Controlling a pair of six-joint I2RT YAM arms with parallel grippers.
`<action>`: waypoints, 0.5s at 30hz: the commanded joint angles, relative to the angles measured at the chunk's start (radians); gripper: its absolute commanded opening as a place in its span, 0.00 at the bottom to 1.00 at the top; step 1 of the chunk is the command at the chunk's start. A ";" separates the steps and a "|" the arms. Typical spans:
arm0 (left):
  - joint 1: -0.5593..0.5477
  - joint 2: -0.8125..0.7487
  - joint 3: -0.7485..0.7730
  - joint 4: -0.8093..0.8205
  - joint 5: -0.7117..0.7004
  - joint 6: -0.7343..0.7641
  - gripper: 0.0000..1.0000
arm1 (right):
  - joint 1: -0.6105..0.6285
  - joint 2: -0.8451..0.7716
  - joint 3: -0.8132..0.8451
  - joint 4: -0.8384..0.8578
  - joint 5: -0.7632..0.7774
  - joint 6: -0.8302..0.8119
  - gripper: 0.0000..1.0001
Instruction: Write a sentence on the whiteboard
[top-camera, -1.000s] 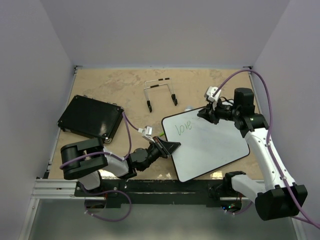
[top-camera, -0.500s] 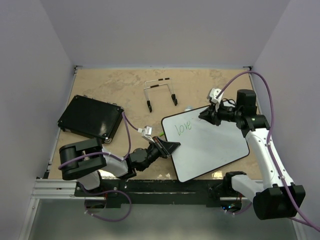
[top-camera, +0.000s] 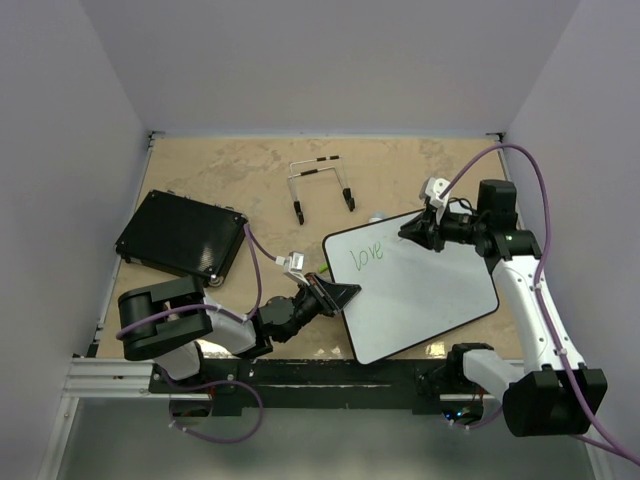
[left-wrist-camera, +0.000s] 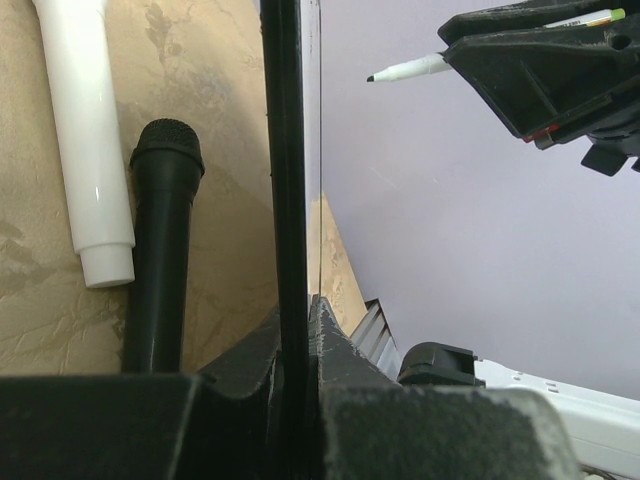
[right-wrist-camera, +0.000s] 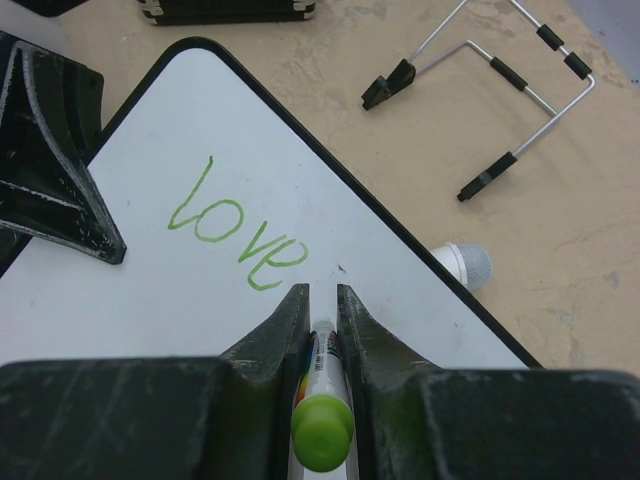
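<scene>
Robot lab cell: plain walls (top-camera: 330, 60), aluminium rail (top-camera: 110, 378).

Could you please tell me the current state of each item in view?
Large white glossy whiteboard: edge clamped.
Thin green handwritten sentence: unfinished, only "love" written.
White green-ended marker: uncapped, gripped.
Left gripper: shut on whiteboard.
Right gripper: shut on marker.
Black textured rectangular case: closed.

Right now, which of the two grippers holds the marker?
The right gripper holds the marker; the left gripper clamps the whiteboard edge instead.

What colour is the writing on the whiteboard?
Green; the writing on the whiteboard shows best in the right wrist view.
</scene>
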 joint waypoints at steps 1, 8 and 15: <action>-0.004 -0.029 -0.001 0.123 -0.009 0.081 0.00 | -0.005 -0.004 -0.016 0.014 -0.085 -0.027 0.00; -0.005 -0.025 -0.002 0.130 -0.009 0.072 0.00 | -0.007 -0.013 -0.026 0.034 -0.090 -0.016 0.00; -0.005 -0.014 0.002 0.139 -0.013 0.065 0.00 | -0.007 -0.028 -0.045 0.084 -0.087 0.048 0.00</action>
